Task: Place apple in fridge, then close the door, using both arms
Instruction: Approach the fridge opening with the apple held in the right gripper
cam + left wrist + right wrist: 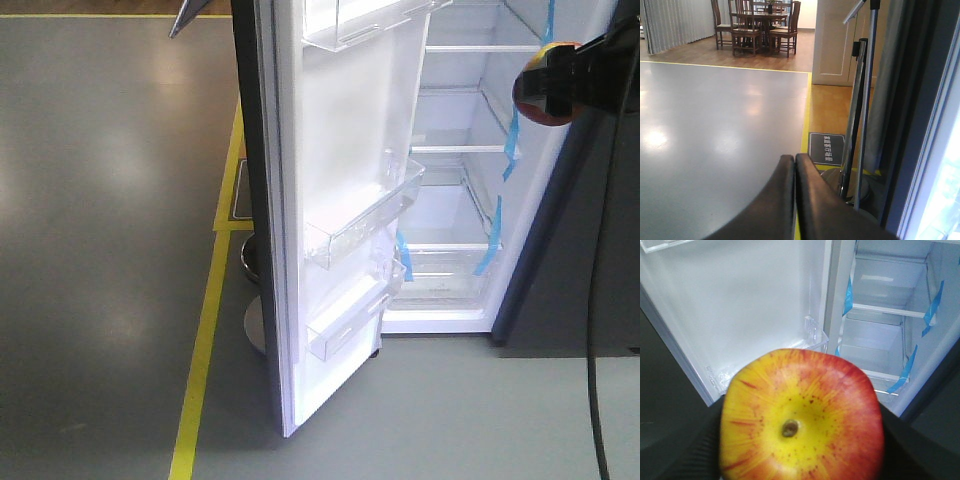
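Black right gripper [575, 75] is clamped on the round, shiny apple [801, 419], red w/ yellow patches & streaks. In the wrist view its dimpled end faces the cam, w/ black fingers [685, 452] pressing on both sides. In the front view the apple is high at the right, held in air in front of the tall dark grey fridge [542, 260] w/ white interior. It's approx level w/ an upper white shelf [462, 149] and rests on no shelf. Can't tell how far it is from the opening.

The fridge's tall door [340, 150] stands wide open, white inner face to the cam, dark grey outer skin along its left edge. Clear plastic bins [365, 215] hang on the inner face. Blue tape strips [511, 140] run down the shelf ends inside.

Black left gripper [794, 172]: its two fingers are pressed together w/ nothing between them. It hangs over the glossy grey floor [715, 140], left of the door's dark edge.

A yellow floor line [205, 330] runs along the grey floor. Only writing seen: a dark grey floor plaque [826, 148] w/ several rows of white Chinese-style characters, too small to read. Just beside it is a metal stanchion post [852, 125] on a round base. Far back, a wooden dining table & chairs [757, 25] sit on brown wood flooring.
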{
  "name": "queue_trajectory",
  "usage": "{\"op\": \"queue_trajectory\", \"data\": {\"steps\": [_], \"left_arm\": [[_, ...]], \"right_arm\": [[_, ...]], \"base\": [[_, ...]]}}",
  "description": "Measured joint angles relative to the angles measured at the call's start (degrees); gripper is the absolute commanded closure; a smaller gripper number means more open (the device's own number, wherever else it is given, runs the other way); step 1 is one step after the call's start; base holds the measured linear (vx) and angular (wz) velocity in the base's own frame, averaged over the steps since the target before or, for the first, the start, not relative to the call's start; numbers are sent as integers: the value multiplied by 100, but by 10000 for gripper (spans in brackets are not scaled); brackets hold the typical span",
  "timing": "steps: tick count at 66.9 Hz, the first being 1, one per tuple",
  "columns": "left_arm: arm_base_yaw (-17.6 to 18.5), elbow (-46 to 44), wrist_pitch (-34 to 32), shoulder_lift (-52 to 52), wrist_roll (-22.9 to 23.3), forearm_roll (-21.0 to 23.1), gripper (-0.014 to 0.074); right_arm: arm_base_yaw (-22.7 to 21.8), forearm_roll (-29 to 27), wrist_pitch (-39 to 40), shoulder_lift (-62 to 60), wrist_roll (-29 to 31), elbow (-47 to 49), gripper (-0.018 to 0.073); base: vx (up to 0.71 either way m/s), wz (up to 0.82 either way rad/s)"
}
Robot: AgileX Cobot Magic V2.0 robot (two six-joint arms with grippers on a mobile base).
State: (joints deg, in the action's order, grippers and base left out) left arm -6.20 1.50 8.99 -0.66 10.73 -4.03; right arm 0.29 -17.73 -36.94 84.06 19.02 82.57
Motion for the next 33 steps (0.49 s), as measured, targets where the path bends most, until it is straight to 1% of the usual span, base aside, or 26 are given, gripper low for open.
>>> {"op": "queue_trajectory", "data": {"steps": [33], "left_arm": [[0, 0, 0, 0, 0, 0, 602]], "right_arm": [[0, 0, 5, 0, 0, 0, 409]], "base": [[9, 1]]}}
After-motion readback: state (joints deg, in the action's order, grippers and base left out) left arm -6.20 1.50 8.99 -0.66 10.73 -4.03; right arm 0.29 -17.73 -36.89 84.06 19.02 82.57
